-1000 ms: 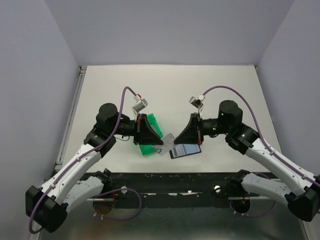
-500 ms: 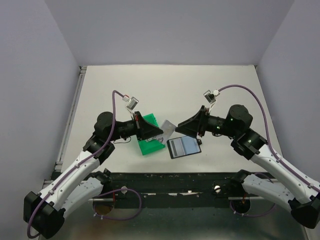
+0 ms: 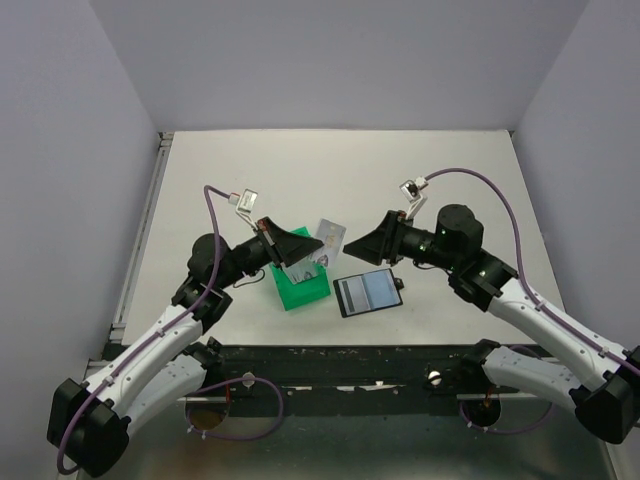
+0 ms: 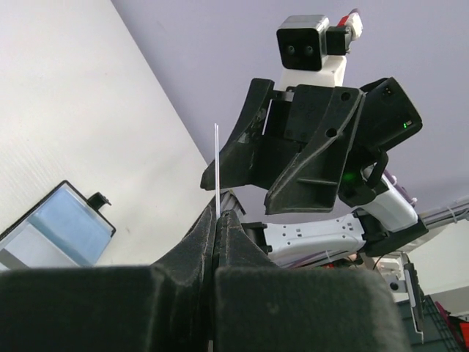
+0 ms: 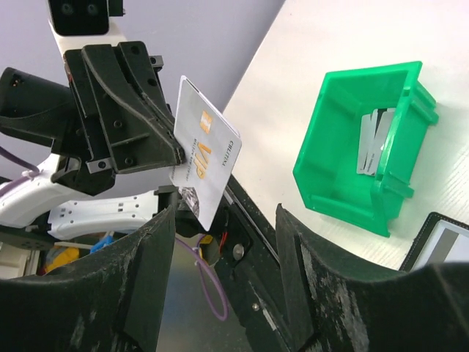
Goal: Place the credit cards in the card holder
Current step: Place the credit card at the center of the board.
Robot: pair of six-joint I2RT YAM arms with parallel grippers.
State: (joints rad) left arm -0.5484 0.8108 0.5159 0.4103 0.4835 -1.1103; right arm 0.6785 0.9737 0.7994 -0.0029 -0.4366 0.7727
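My left gripper (image 3: 305, 261) pinches one card (image 3: 328, 238) upright above the green bin (image 3: 300, 295), probably for a handover. The right gripper (image 3: 365, 246) faces it, jaws wide, holding nothing. The card holder (image 3: 368, 292) lies open just beside the bin, where the spare cards (image 5: 374, 139) sit

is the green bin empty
No, several grey credit cards lie inside the green bin.
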